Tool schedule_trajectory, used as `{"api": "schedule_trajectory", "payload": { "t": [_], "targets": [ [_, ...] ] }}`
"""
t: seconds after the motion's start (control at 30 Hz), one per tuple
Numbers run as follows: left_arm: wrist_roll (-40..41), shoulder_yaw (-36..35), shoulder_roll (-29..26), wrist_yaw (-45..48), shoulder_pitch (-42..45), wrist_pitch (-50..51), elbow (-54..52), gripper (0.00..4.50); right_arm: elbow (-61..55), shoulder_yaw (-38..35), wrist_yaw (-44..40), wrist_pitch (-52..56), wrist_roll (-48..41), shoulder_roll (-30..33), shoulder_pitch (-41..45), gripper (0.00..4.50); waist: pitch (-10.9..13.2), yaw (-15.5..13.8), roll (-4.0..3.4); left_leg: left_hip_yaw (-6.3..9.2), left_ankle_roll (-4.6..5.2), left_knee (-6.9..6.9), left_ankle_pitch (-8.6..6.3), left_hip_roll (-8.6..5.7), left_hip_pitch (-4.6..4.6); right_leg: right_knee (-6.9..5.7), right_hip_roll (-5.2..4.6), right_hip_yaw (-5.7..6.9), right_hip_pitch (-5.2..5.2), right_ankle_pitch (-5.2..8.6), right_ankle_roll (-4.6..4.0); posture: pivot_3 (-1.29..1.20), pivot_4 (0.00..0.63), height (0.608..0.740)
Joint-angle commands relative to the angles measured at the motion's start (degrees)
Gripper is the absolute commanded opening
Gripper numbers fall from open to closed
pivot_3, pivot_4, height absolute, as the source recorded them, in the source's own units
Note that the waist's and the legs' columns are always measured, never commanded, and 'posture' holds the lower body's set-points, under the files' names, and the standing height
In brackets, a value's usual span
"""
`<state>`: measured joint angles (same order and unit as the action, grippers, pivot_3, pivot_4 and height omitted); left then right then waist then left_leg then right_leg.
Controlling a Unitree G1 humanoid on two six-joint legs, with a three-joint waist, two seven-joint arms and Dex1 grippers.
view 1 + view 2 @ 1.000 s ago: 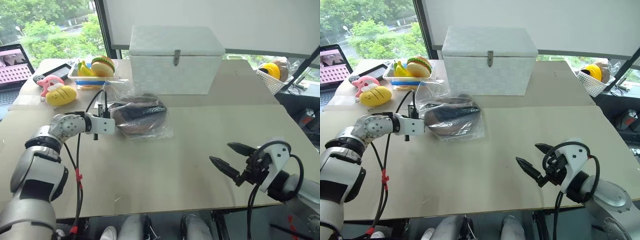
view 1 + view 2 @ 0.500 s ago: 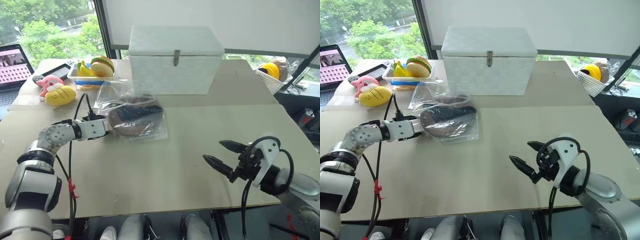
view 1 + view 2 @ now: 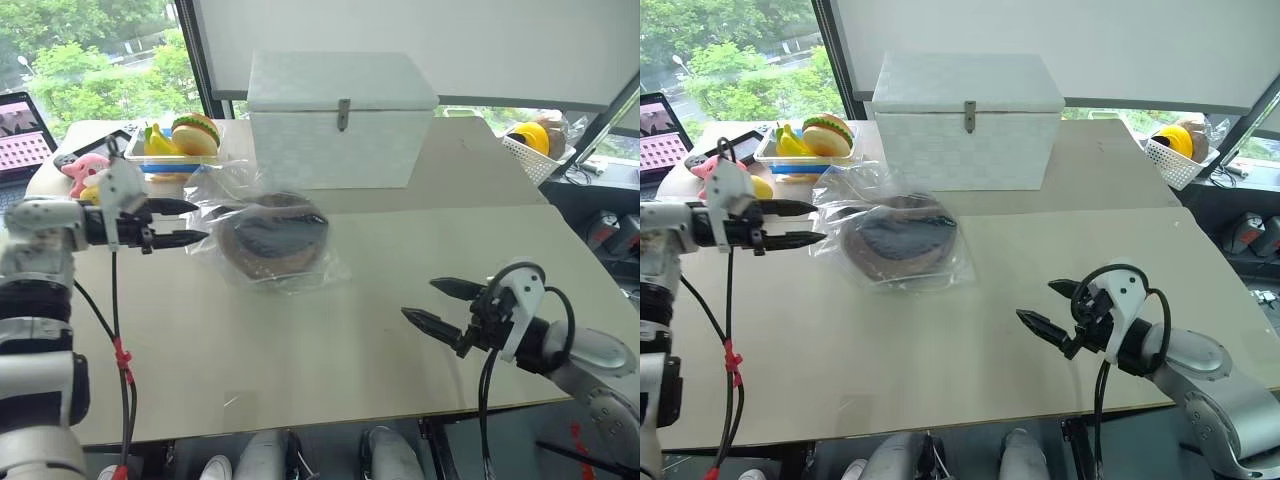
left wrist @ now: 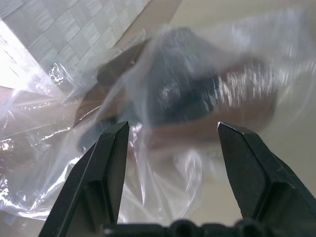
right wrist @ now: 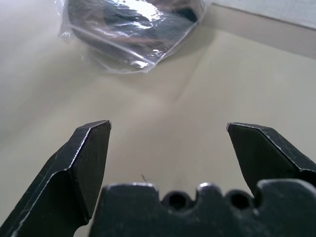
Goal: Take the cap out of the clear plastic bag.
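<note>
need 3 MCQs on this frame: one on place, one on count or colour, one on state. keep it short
1. Where does the clear plastic bag lie?
A. on the table in front of the white box
B. inside the white basket
C. on top of the laptop

2. How many grippers have their jaws apart?
A. none
B. one
C. two

3. What state is the cap in?
A. lying bare on the table
B. still inside the bag
C. held up by the right gripper

Answers:
1 A: the bag sits on the table, just on the near side of the white box.
2 C: the left gripper and the right gripper both show a clear gap between their black fingers, with nothing between them.
3 B: crinkled film covers the brown and dark cap in the head views and the left wrist view.
</note>
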<state>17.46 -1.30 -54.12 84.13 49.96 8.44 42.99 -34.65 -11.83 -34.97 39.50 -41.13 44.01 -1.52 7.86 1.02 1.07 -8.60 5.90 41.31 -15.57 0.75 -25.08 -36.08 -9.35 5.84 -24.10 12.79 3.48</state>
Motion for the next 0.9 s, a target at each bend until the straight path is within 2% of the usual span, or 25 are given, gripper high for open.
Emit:
{"api": "schedule_trajectory", "payload": {
  "t": [0.03,0.13,0.33,0.43,0.53,0.7,0.9],
  "targets": [
    [1.76,-3.0,-2.25,1.67,3.19,4.53,-0.64,3.04,0.13,-0.66,-1.14,-1.27,0.66,0.42,1.8,4.5,0.0,-0.07,0.0,0.0,-0.01,0.0,0.01,0.0,0.01,0.0,0.0,0.0,0.01,0.0,0.0,0.0,0.15,0.723],
    [1.59,-2.7,-1.23,2.78,3.23,4.86,-3.24,3.04,0.71,-0.68,-1.77,-1.17,1.07,0.36,2.43,4.5,0.0,-0.49,0.0,0.01,-0.02,0.02,0.01,0.0,0.01,0.03,-0.01,-0.01,0.03,0.02,-0.02,0.0,0.15,0.723],
    [4.13,4.17,8.92,2.05,-8.17,9.03,-29.55,3.04,0.64,-0.61,-2.27,-0.52,1.44,0.21,3.15,4.5,0.0,-1.41,0.0,0.06,-0.02,0.12,0.01,-0.02,0.01,0.03,-0.04,0.0,0.15,0.0,-0.03,0.0,0.15,0.723],
    [-0.93,8.48,11.34,-0.09,-15.84,2.09,-36.51,3.04,-0.12,-1.26,-1.76,0.05,1.16,0.08,2.96,4.5,0.0,-0.63,0.0,0.04,-0.04,0.1,0.02,-0.02,0.01,0.04,-0.01,-0.04,0.1,-0.01,-0.05,0.0,0.15,0.723],
    [-5.57,11.01,14.53,-4.97,-18.55,-4.71,-35.81,3.04,-1.74,-2.36,-0.75,0.61,0.7,-0.01,1.48,4.5,0.0,-0.31,0.0,0.03,-0.23,0.02,0.14,0.02,0.05,0.09,0.06,-0.05,0.03,0.06,-0.19,0.0,0.15,0.723],
    [-15.2,12.07,20.1,-18.66,-17.12,-17.27,-29.37,3.04,-5.22,-4.75,1.33,1.72,-0.44,-0.41,-2.01,4.5,0.0,-1.32,0.0,0.08,-0.35,-0.01,0.21,0.07,0.22,0.01,0.0,-0.05,0.11,0.06,-0.34,0.0,0.15,0.723],
    [-25.2,12.26,19.67,-31.26,-12.63,-26.12,-20.09,3.04,-7.49,-6.88,3.36,2.26,-1.32,-0.99,-4.47,4.5,0.0,-1.8,0.0,0.09,-0.29,0.02,0.18,0.06,0.22,0.03,-0.06,-0.05,0.1,-0.06,-0.39,0.0,0.15,0.723]
  ]
}}
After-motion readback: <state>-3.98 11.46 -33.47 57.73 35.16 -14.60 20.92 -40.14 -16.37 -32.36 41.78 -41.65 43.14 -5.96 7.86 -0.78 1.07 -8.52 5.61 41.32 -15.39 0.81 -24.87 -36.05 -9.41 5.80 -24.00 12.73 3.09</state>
